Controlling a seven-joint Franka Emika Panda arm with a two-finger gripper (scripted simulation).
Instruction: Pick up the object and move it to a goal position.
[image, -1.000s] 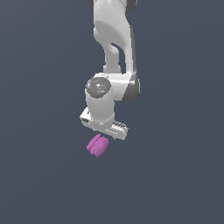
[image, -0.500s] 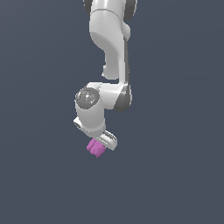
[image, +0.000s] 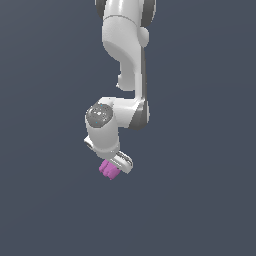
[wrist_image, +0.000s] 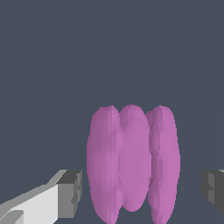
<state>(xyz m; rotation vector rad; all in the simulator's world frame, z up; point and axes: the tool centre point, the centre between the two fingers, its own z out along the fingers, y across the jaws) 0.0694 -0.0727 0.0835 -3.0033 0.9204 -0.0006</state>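
arm (image: 125, 45): glossy white, rounded links | joint cap: grey | fingertips (wrist_image: 70, 192): dark grey blocks

You'll see the arm (image: 125, 60) has swung over the last second: its wrist joint, first facing the camera just left of centre in the exterior view, has travelled toward that view's left and sits a little lower in the picture. The hand has turned with it, so the gripper (image: 116, 167) that showed you its broad white bar a second ago now presents a narrower, slanted end. The object (image: 108, 170) has stayed where it was. It hasn't turned either: it appeared below the bar as an elongated lump, and now, partly hidden by the gripper, it shows as a squatter block tucked against the gripper's lower left.
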